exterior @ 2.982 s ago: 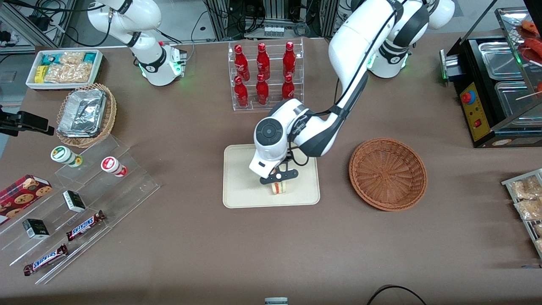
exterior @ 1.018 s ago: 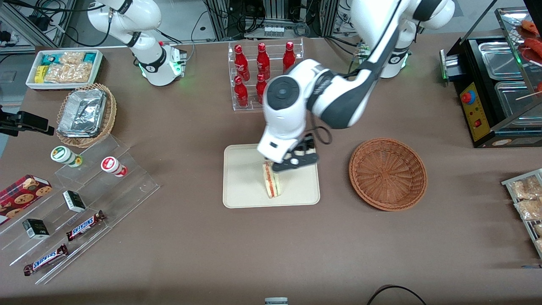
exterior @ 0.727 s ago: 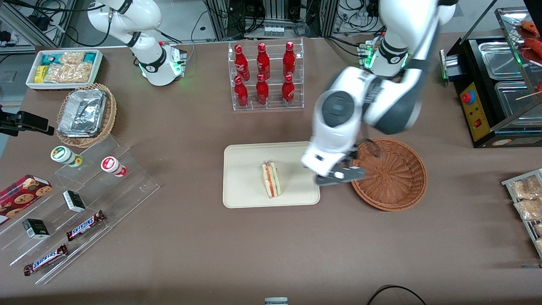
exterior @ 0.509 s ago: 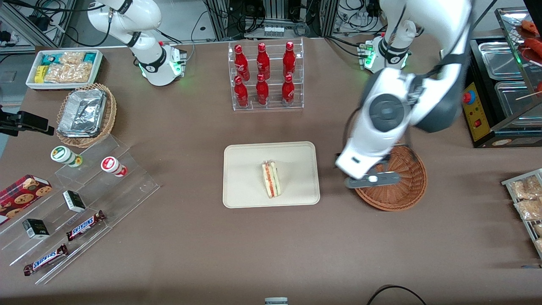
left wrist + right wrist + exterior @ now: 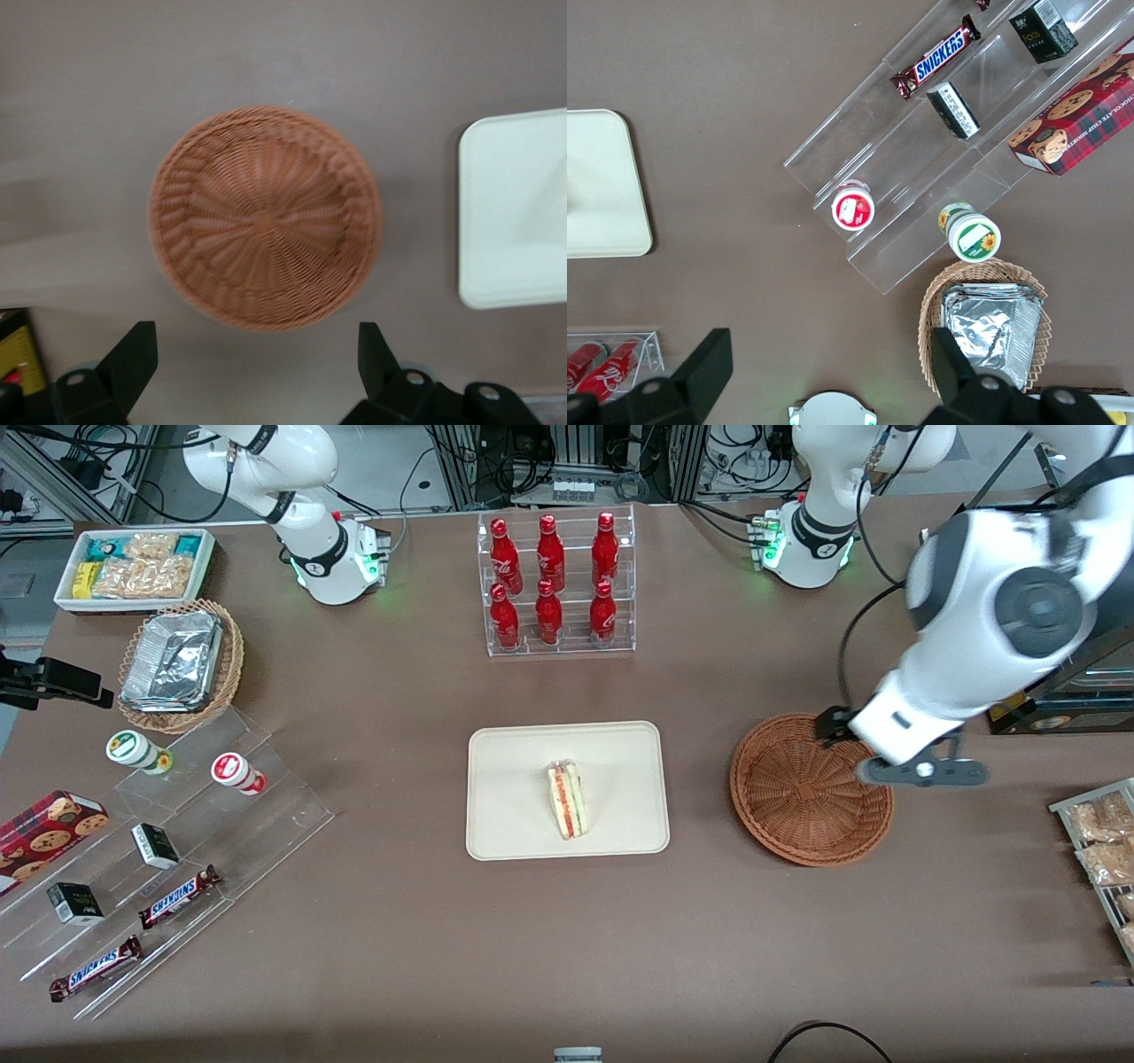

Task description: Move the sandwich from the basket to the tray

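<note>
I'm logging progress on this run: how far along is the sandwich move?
Done: the sandwich lies on the tray, and the basket holds nothing, as the left wrist view confirms. In hand: nothing; the gripper is open and hangs above the basket's edge toward the working arm's end of the table. Left: apparently nothing of the placing itself, perhaps only parking the arm.

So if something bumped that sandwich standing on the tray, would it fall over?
Probably. The sandwich stands on a narrow edge on the tray, so a sideways nudge could tip it. Its soft-looking layered bread likely squashes easily. The open gripper is away, above the basket rim.
</note>
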`<state>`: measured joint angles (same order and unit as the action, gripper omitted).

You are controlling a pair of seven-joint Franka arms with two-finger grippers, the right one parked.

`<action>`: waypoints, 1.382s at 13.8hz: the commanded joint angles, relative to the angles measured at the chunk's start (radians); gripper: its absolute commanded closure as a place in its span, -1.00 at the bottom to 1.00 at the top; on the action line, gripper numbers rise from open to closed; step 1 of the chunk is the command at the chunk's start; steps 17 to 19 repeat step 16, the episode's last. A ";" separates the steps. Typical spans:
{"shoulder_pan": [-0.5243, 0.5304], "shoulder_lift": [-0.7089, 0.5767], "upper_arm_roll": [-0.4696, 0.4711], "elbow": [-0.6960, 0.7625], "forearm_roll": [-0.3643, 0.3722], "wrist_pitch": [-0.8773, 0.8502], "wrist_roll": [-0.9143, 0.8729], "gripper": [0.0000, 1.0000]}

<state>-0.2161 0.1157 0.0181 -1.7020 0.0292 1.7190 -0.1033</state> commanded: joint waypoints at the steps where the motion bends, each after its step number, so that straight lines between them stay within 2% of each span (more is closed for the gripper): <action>1: 0.136 -0.082 -0.070 -0.028 -0.020 -0.068 0.121 -1.00; 3: 0.213 -0.112 -0.112 -0.024 -0.018 -0.143 0.138 -1.00; 7: 0.271 -0.168 -0.122 0.004 -0.018 -0.219 0.195 -1.00; 11: 0.273 -0.156 -0.113 0.126 -0.002 -0.288 0.208 -1.00; 15: 0.267 -0.157 -0.052 0.116 0.000 -0.274 0.208 -1.00; 19: 0.267 -0.156 -0.050 0.111 0.000 -0.274 0.203 -1.00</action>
